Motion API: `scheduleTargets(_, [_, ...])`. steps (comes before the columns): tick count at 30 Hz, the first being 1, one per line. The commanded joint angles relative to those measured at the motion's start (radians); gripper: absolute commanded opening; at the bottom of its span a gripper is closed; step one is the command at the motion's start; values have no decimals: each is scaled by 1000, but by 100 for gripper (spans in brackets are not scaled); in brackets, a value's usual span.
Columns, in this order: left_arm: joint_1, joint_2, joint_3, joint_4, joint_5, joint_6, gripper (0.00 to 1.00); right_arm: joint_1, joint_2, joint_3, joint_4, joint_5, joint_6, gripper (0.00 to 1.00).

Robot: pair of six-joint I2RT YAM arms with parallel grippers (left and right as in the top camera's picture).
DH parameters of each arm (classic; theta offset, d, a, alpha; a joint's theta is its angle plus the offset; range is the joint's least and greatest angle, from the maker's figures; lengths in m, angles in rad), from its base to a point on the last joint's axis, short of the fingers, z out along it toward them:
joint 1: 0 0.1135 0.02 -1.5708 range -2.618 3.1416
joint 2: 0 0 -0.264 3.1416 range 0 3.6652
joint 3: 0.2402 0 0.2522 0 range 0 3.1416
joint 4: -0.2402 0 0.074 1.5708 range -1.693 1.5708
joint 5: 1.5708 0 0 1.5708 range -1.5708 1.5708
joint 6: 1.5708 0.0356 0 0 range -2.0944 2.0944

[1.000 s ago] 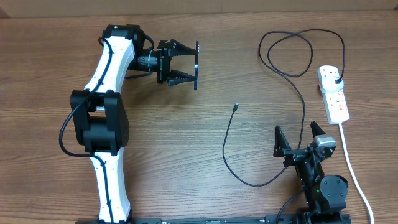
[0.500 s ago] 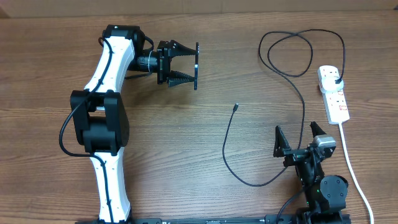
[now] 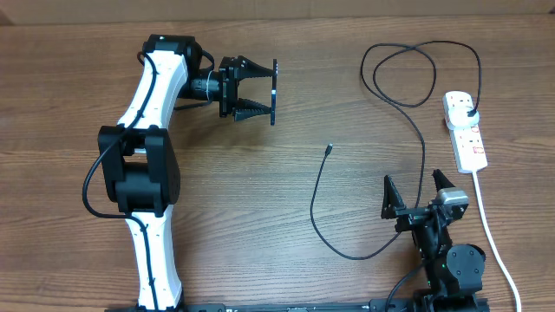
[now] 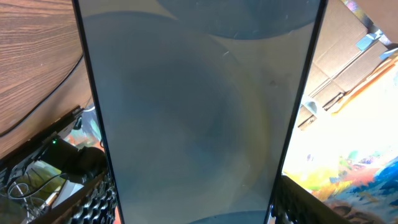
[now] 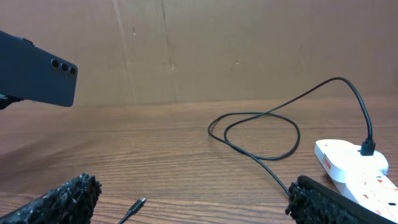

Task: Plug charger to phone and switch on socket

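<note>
Jaws of the left gripper (image 3: 272,90) were clamped across a flat, rectangular, black-edged phone (image 3: 275,78), holding it on edge above the brown wooden table (image 3: 260,208). In the left wrist view the phone (image 4: 199,112) filled the frame between the ribbed black fingers (image 4: 93,202), its face dim and grey, and no writing could be made out on it, perhaps because of glare. Well apart to the right, the right gripper (image 3: 413,184) stood wide open and empty. A long thin black charger cable (image 3: 314,204) curved past it, its small connector tip (image 3: 329,149) lying free on the wood. Its black plug end (image 3: 469,107) sat in a white elongated power strip (image 3: 469,143) with red marks, whose white cord (image 3: 490,234) ran toward the near edge.
</note>
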Motion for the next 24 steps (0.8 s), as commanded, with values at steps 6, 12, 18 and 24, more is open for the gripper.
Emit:
scheduleTargets(6, [3,2,29,-3,63,22,63,-2,-5,-10,6,-5,6,100])
scheduleTargets(12, [3,2,29,-28,63,24,63,-2,-5,-10,6,-5,6,100])
scheduleTargets(18, [3,2,29,-28,63,24,63,-2,-5,-10,6,-5,6,100])
scheduleTargets(24, [3,2,29,-28,63,23,63,-2,-5,-10,6,-5,6,100])
